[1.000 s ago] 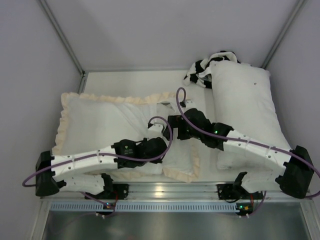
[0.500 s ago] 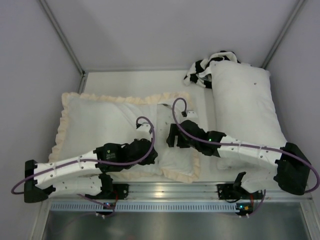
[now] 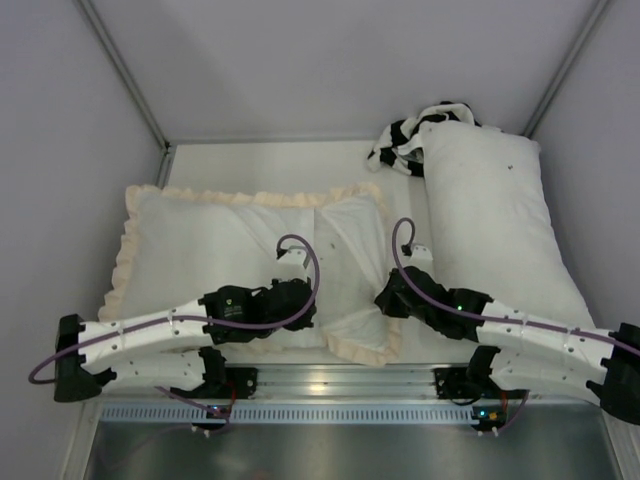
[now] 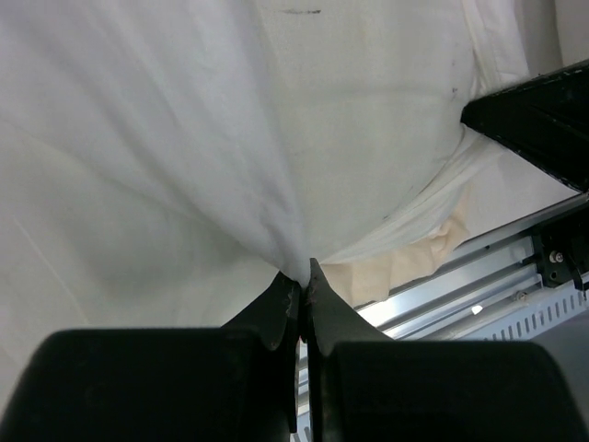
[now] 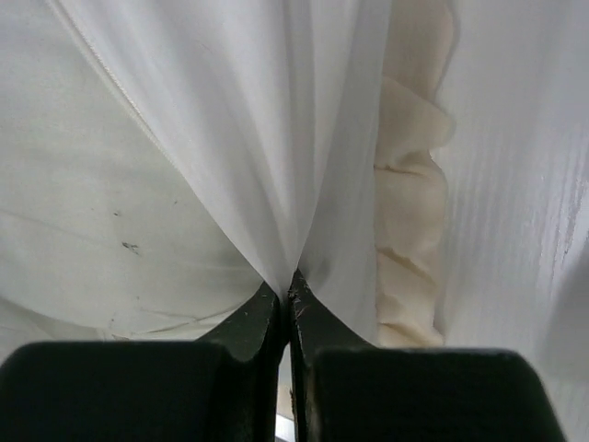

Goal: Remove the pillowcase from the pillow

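Two robot arms stretch low and forward over the worktop [image 3: 300, 165]. The left gripper [image 4: 304, 276] and right gripper [image 5: 290, 281] each pinch tight on the pillowcase [image 3: 200, 235], which lies left of centre, the pillow [image 5: 110, 212] showing beneath.

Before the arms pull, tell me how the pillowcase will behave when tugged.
Probably floppy: the pillowcase gathers into sharp folds where the right gripper pinches it. Likely light, since the cloth looks thin. It may drag on the plump pillow inside.
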`<state>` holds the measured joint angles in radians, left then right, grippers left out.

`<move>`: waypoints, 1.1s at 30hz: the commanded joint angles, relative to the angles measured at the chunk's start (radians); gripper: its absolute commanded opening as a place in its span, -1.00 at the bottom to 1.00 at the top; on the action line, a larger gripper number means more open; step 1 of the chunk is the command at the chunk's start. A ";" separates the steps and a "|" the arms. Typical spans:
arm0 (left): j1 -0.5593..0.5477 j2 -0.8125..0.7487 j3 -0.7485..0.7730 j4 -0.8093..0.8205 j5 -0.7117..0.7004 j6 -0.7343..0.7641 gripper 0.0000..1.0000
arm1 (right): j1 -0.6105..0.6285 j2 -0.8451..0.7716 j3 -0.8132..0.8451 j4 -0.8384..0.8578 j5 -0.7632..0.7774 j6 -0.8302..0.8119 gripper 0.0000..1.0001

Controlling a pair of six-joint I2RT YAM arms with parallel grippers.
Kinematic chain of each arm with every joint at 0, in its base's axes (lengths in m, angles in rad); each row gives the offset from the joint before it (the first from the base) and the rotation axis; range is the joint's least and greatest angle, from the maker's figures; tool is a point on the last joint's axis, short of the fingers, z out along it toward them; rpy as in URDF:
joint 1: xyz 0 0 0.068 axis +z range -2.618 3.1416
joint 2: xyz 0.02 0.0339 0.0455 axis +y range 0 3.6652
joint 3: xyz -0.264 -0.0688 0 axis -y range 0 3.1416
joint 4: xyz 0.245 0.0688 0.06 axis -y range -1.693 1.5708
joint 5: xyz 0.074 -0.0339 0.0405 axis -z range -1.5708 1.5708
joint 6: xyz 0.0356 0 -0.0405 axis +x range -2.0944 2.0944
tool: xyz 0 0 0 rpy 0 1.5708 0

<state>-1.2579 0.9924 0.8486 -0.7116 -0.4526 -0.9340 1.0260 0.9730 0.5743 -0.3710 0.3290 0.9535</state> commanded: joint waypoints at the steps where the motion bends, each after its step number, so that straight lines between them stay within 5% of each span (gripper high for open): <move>1: -0.006 0.005 0.013 0.029 -0.044 -0.023 -1.00 | 0.014 -0.048 -0.048 -0.157 0.065 0.060 -1.00; 11: -0.005 0.066 0.099 -0.012 -0.077 0.020 -1.00 | 0.075 0.058 -0.172 -0.040 -0.021 0.143 -1.00; 13: -0.005 0.093 0.125 -0.011 -0.023 0.055 -0.64 | 0.080 0.076 -0.185 -0.028 -0.025 0.146 -1.00; 16: -0.006 0.150 0.176 -0.009 0.043 0.093 0.34 | 0.086 0.066 -0.188 -0.002 -0.025 0.142 -1.00; 20: -0.017 0.209 0.243 -0.009 0.065 0.118 0.57 | 0.086 0.007 -0.189 0.018 -0.018 0.137 -1.00; 33: -0.024 0.483 0.320 0.003 -0.052 0.127 0.68 | 0.086 -0.172 -0.206 0.011 -0.048 0.156 -1.00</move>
<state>-1.2781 1.4193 1.1446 -0.7238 -0.4530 -0.8066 1.0908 0.8413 0.3847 -0.2920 0.3187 1.1011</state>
